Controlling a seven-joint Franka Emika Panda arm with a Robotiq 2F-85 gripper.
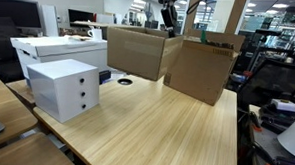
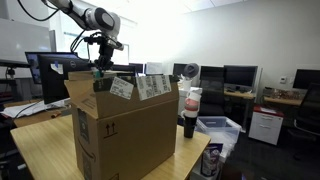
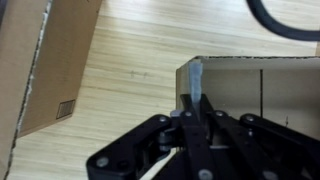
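The tool (image 3: pixel 190 118) is pinched narrow on a thin grey piece (image 3: pixel 195 80), at a corner of the open cardboard box (image 3: pixel 250 80) held above the counter (image 3: pixel 130 70). Another box (image 3: pixel 40 70) crowds it closely. A dark bottle (image 2: pixel 190 112) stands beside the open box, and a white 3-drawer unit (image 1: pixel 65 89) sits well apart. The white labels (image 2: pixel 152 86) on the flaps are too small to read.
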